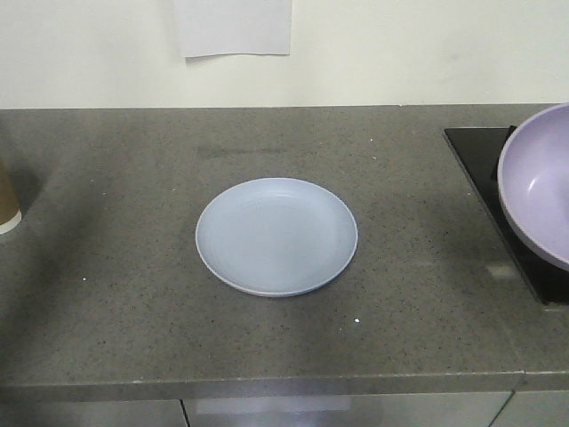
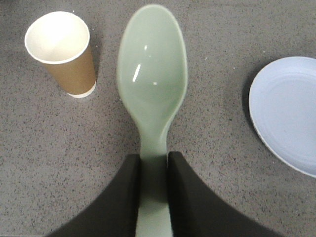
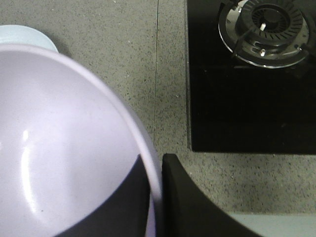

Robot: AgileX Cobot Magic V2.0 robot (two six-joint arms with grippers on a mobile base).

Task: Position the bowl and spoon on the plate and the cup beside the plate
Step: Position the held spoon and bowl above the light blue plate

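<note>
Above grey counter (image 2: 49,163), spoon (image 2: 152,79) handle between left hand (image 2: 154,159) fingers (image 2: 127,190)

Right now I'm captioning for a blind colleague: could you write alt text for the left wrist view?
The left gripper grips a mint-green spoon by its handle, hollow side up, over a grey speckled countertop. An empty brown paper cup stands upper left; part of a pale blue plate shows at right.

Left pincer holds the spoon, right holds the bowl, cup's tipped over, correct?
No: the cup stands upright, as the left wrist view shows. The left pincer does hold the spoon, the right pincer the bowl.
</note>
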